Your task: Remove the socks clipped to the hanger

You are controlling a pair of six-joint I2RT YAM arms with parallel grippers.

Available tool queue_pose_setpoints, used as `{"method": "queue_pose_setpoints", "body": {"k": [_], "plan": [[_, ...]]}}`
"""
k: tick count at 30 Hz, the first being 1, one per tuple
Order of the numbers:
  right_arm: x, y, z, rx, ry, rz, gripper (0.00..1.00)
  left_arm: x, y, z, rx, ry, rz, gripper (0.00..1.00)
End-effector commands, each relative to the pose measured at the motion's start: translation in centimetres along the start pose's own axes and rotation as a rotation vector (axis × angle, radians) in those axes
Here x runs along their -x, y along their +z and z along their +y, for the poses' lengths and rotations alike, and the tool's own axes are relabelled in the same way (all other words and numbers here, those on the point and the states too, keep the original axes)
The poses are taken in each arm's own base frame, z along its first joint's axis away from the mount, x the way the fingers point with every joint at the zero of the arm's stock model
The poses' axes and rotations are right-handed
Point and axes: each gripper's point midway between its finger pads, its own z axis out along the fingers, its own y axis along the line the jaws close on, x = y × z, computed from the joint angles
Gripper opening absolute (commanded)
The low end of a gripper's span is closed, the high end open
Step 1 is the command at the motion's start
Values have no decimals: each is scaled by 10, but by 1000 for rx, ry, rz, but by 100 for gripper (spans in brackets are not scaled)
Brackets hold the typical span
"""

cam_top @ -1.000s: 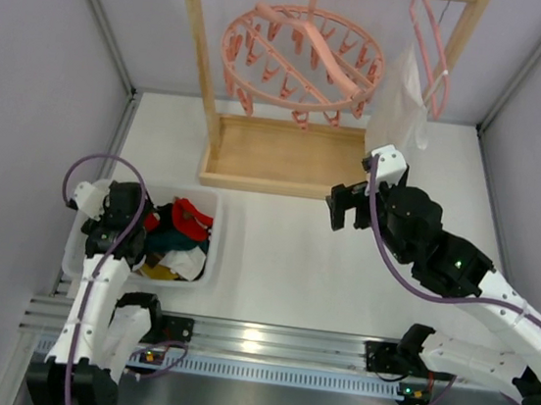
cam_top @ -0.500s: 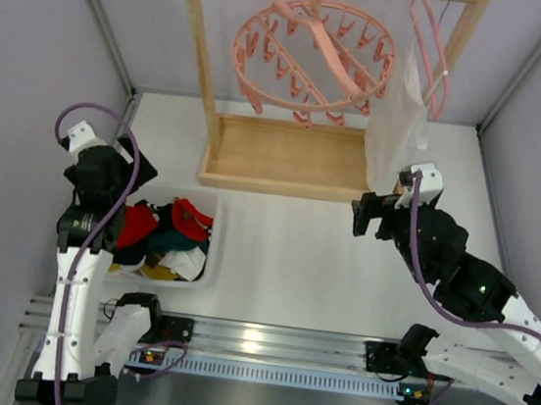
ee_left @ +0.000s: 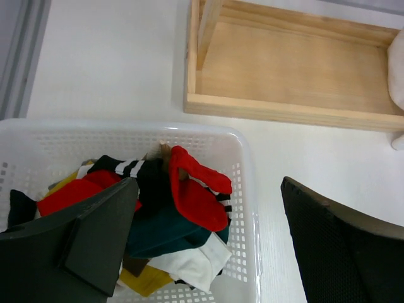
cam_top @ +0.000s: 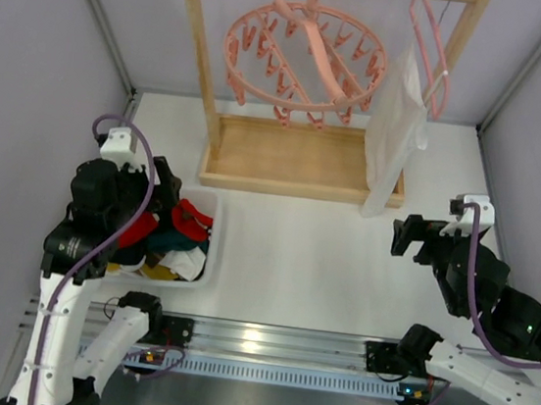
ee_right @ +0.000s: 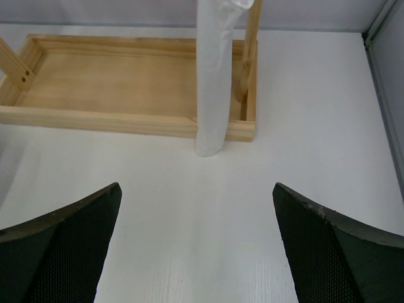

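Observation:
The round pink hanger (cam_top: 302, 63) hangs from the wooden rack's top bar, and I see no socks on its clips. The socks (cam_top: 173, 230), red, dark green, black-striped, white and yellow, lie heaped in a white basket (cam_top: 213, 255). In the left wrist view the red sock (ee_left: 192, 196) lies on top of the heap. My left gripper (cam_top: 160, 181) (ee_left: 208, 184) is open and empty above the basket's far right part. My right gripper (cam_top: 409, 237) (ee_right: 196, 187) is open and empty above bare table, in front of the rack's right end.
The wooden rack's tray base (cam_top: 296, 156) (ee_left: 284, 69) (ee_right: 113, 82) stands at the back. A large white garment (cam_top: 396, 129) (ee_right: 214, 76) hangs on a plain pink hanger (cam_top: 432, 54) at the rack's right post. Grey walls close both sides.
My right gripper has drawn back to the right, away from the rack. My left gripper has risen and swung right over the basket. The round hanger has swung slightly.

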Motion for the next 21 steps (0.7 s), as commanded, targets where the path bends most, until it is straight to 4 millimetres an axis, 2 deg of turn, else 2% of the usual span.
{"method": "queue_pose_setpoints", "body": {"k": [1, 6, 11, 17, 21], "plan": [[-10, -8, -21, -63, -25, 29, 99, 10, -29, -5, -22, 83, -44, 99], [-16, -15, -31, -68, -29, 30, 99, 1, -60, -10, -77, 139, -86, 99], [-16, -22, -34, -47, -33, 25, 99, 0, -84, 2, -60, 154, -146, 99], [-13, -26, -38, -40, -35, 14, 100, -5, -89, 14, -22, 149, -178, 99], [-12, -25, -37, -42, -37, 13, 100, -6, -89, 14, -23, 134, -179, 99]]}}
